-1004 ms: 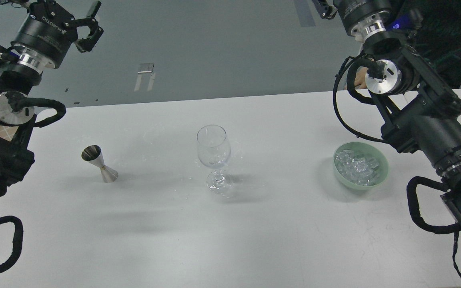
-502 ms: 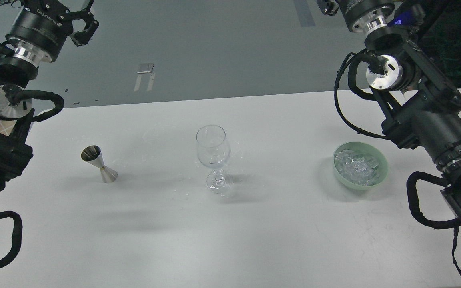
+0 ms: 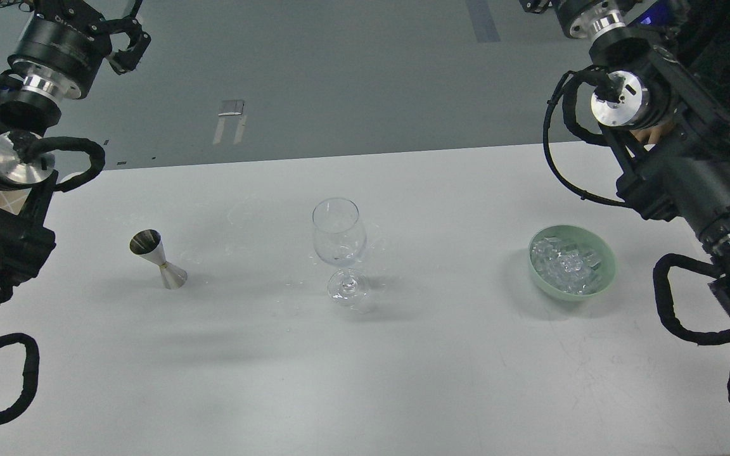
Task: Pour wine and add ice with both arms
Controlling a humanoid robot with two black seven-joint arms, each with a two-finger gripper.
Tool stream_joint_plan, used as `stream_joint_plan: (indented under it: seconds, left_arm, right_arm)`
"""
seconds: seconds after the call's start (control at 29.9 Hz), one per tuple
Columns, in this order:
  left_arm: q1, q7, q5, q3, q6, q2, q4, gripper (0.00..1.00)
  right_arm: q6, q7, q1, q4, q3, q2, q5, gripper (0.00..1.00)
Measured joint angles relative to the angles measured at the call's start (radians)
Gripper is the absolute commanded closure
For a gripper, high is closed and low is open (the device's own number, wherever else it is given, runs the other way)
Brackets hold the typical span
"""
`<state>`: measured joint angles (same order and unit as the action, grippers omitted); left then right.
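Observation:
An upright clear wine glass [image 3: 338, 237] stands at the table's middle. I cannot make out any wine in it or in the steel jigger [image 3: 157, 258], which stands to its left. Ice cubes [image 3: 564, 263] fill a pale green bowl [image 3: 604, 273] on the right. My left gripper [image 3: 132, 31] is open and empty, high at the top left, far above and behind the jigger. My right gripper [image 3: 533, 5] is almost wholly cut off by the top edge, far above the bowl.
The white table [image 3: 365, 380] has its far edge running across the middle of the view, with grey floor beyond. My black arms flank the table on both sides, with looped cables [image 3: 675, 310] hanging near the front corners.
Both arms have moved only slightly. The left gripper has barely moved. The right wrist has moved slightly right, its gripper still cut off by the top edge.

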<state>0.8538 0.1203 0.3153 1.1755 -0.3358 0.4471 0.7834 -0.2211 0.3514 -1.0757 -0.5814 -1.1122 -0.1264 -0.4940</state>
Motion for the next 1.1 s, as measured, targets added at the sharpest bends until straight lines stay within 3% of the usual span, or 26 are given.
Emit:
stream_joint_plan:
  seconds: [0.57, 0.77, 1.1]
  left_arm:
    - [-0.008, 0.003, -0.002, -0.001, 0.02, -0.04, 0.007, 0.02]
    - [-0.037, 0.003, -0.007, -0.005, 0.02, -0.116, 0.016, 0.02]
    - [-0.045, -0.003, -0.046, -0.034, 0.018, -0.179, 0.017, 0.02]
  right_arm:
    - [-0.007, -0.011, -0.005, 0.002, 0.008, 0.003, -0.001, 0.0]
    - [-0.012, -0.04, -0.003, 0.017, 0.009, 0.004, -0.001, 0.0]
    - [-0.031, -0.044, 0.003, 0.084, 0.008, -0.004, 0.005, 0.0]
